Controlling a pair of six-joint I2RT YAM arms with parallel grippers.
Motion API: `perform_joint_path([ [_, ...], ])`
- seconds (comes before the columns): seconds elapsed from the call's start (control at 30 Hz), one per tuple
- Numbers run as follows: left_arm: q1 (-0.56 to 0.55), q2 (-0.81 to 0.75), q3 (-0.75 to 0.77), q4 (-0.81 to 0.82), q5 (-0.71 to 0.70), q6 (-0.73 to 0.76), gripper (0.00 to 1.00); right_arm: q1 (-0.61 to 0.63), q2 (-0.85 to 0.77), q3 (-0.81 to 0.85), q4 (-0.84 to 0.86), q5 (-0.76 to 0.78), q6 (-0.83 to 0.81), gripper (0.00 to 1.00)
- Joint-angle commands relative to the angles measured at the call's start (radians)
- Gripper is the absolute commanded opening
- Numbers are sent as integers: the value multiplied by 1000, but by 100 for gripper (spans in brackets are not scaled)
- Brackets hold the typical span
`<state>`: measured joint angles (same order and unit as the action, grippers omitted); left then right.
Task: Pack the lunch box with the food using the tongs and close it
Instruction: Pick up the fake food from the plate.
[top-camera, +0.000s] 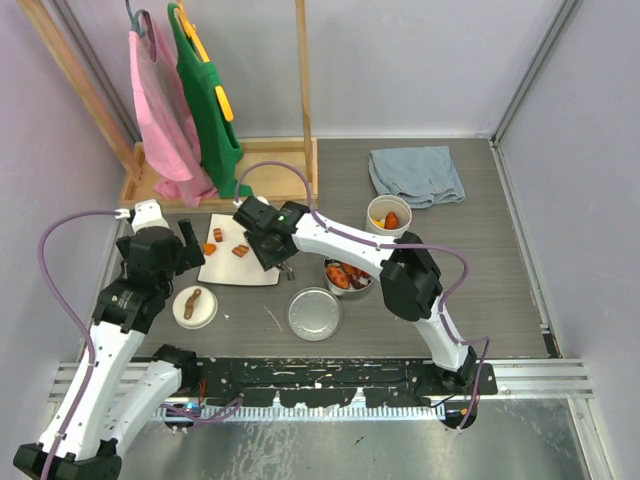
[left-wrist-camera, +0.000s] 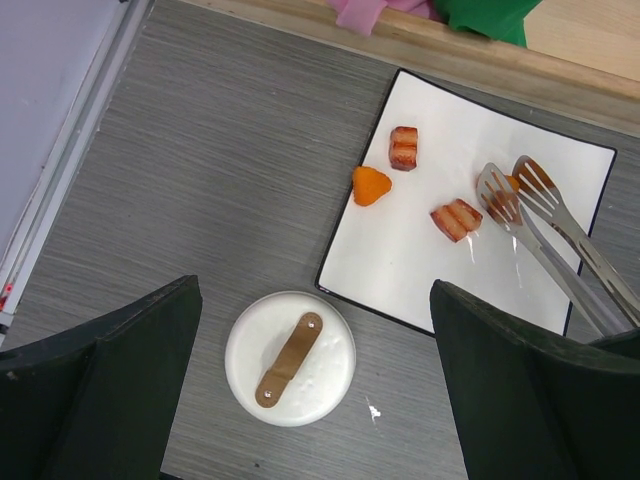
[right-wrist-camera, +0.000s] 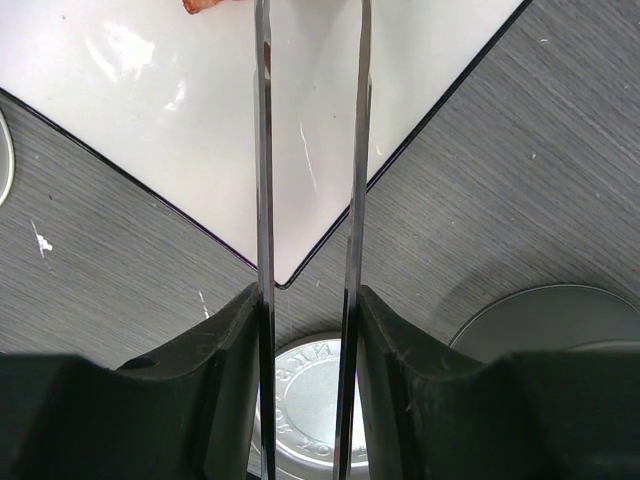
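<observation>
Holds left claw (left-wrist-camera: 315, 300) wide open, empty; clamps right claw (right-wrist-camera: 308, 300) on tongs (left-wrist-camera: 537, 190), tips over plate (left-wrist-camera: 420, 270). Shows tub (top-camera: 372, 224) and tin (top-camera: 327, 272) part-filled, white lid (left-wrist-camera: 290, 357) and steel lid (top-camera: 314, 313) off. Leaves about four pieces (left-wrist-camera: 404, 148) to move, then closing.

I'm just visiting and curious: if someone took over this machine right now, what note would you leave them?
Left gripper: open, empty, near the white lid.
Right gripper: gripping the tongs, tips at an orange piece on the white plate.
Done: some food in the tub and tin.
To do: about four plate pieces, then both lids; steel lid lies beside the tin.
</observation>
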<state>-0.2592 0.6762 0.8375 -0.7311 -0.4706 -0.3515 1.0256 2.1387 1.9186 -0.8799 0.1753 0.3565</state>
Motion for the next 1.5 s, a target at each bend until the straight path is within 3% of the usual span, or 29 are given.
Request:
perform_joint_path([
  [0.0, 5, 0, 30, 7, 10, -26, 98, 0, -6, 74, -19, 29, -22, 43],
  [0.4, 6, -81, -10, 7, 1, -35, 98, -1, -98, -15, 16, 35, -6, 40],
  [0.7, 6, -53, -4, -6, -7, -31, 98, -1, -172, -77, 51, 31, 19, 39],
  [1.23, 5, -45, -3, -14, 2, -33, 98, -23, -416, -197, 2, 63, 34, 39],
  [1.47, 5, -53, -8, -11, 9, -35, 98, -126, -603, -346, -18, -46, 7, 39],
])
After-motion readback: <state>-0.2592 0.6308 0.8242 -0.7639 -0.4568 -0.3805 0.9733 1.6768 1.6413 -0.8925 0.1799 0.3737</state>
